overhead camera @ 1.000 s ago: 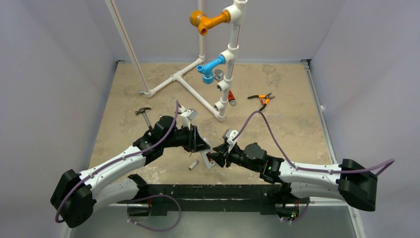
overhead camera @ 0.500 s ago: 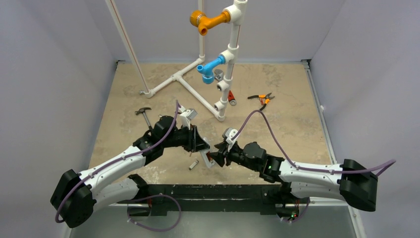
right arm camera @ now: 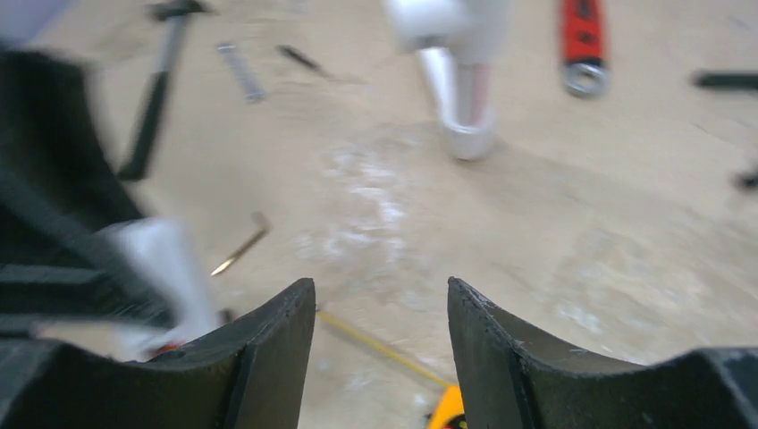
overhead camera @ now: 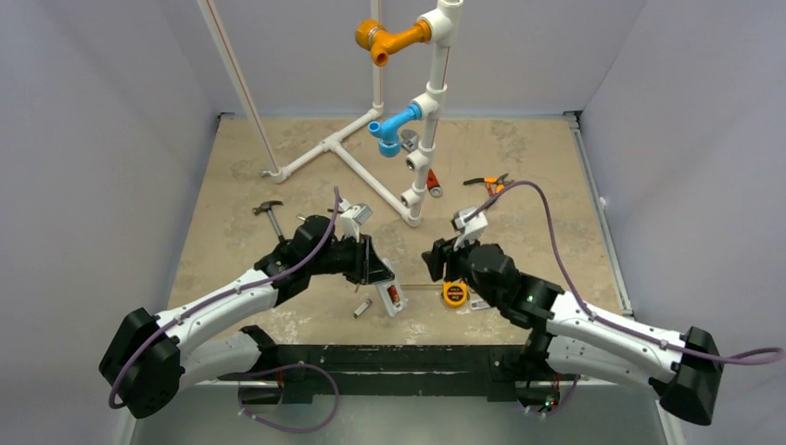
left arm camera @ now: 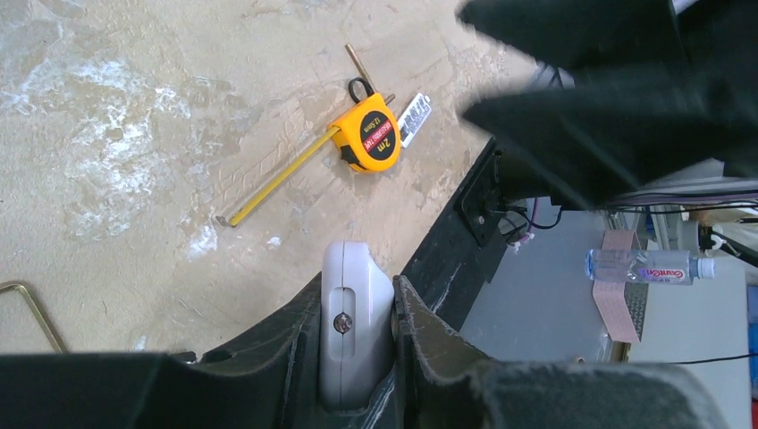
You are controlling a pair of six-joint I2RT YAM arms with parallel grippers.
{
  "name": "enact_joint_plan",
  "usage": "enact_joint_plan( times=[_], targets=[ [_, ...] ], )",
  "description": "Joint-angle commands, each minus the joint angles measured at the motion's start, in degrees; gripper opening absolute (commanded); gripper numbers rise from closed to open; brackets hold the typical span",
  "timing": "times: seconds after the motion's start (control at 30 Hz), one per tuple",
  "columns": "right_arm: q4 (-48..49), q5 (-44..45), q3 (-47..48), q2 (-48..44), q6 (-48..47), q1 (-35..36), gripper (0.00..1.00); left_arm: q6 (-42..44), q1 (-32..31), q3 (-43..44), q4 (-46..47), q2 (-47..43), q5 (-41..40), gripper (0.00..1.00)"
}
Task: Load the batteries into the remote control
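- The remote [left arm camera: 355, 326], a slim handset of smooth white plastic with a rounded end, is gripped by the closed left jaws, one black finger [left arm camera: 299, 344] pressed to each long side.
- In the top view the remote is held tilted over the front middle of the surface [overhead camera: 556, 232], a flat beige slab with pale, mottled patches like worn stone.
- A battery [overhead camera: 394, 296], small, red and cylindrical, is seen lying in the remote's open back.
- The right jaws are seen spread apart in the right wrist view, with nothing between them; their inner faces are dark, curved and matte.
- The right jaws are held above the surface, apart from the remote and to its right.
- A tape measure [left arm camera: 368, 141] with a round yellow case and a black face lies flat between the two arms, with its thin yellow blade [left arm camera: 277, 179] drawn out straight across the surface.
- A small grey oblong piece [overhead camera: 362, 309] lies just left of the remote; what it is cannot be told.
- A hammer [overhead camera: 271, 218] with a dark handle lies at the left.
- Further back stand a frame of white plastic pipe [overhead camera: 371, 181], a red-handled tool [overhead camera: 433, 183] and orange-handled pliers [overhead camera: 491, 184].
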Motion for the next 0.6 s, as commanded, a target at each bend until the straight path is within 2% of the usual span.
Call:
enact_joint_plan(
  times=[0.0, 0.07, 0.3, 0.37, 0.57],
  targets=[
    [-22.1, 2.3, 7.2, 7.3, 12.3, -13.9, 0.54, -0.7, -0.2, 2.8, 3.6, 0.2, 1.2, 0.0],
    [-21.6, -3.0, 7.6, 9.4, 12.3, -20.9, 0.53, -0.7, -0.2, 2.9, 3.3, -0.1, 1.4, 0.0],
    [-14.8, -11.3, 14.7, 20.2, 15.1, -39.8, 0.53, 0.0, -0.2, 2.7, 1.7, -2.0, 1.1, 0.0],
    [-12.2, -11.6, 17.6, 24.1, 16.0, -41.9, 0.5, 0.0, -0.2, 2.6, 1.3, -2.7, 1.1, 0.0],
    [-10.3, -4.3, 28.9, 37.1, 11.3, -42.6, 0.47, 0.3, -0.2, 4.1, -1.1, -5.6, 1.6, 0.0]
  ],
)
